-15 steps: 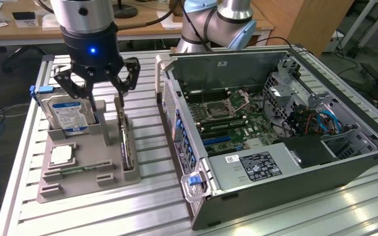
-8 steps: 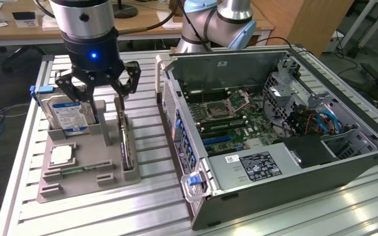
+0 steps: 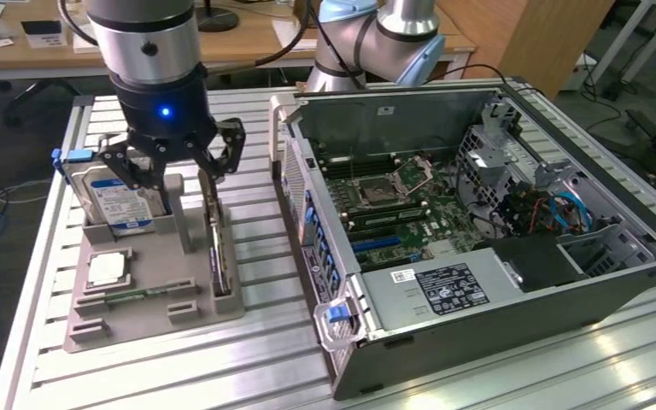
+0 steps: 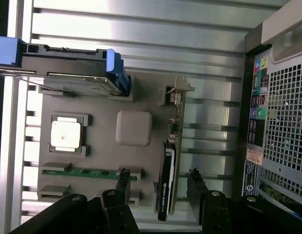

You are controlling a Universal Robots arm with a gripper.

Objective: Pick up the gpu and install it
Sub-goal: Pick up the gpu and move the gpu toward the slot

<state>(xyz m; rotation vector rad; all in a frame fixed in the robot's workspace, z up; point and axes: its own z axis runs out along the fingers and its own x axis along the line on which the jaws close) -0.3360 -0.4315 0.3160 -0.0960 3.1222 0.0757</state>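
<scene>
The gpu point(image 3: 219, 249) stands on its edge in a slot of the grey parts tray point(image 3: 180, 312), at the side of the tray nearest the computer case. In the wrist view the gpu point(image 4: 169, 168) is a thin green card with a black cooler face, and its silver end bracket point(image 4: 179, 90) is at the far end. My gripper point(image 3: 180, 175) hangs above the tray's rear part, open and holding nothing. Seen from the wrist, my gripper point(image 4: 160, 190) straddles the card's near end from above, one finger point(image 4: 122, 187) on each side, without touching it.
The tray also holds a hard drive point(image 3: 123, 201) with a blue-white label, a CPU point(image 3: 106, 269) and a memory stick point(image 3: 134, 296). The open computer case point(image 3: 477, 213) lies on the exterior view's right with its motherboard point(image 3: 385, 196) exposed. Desks stand behind.
</scene>
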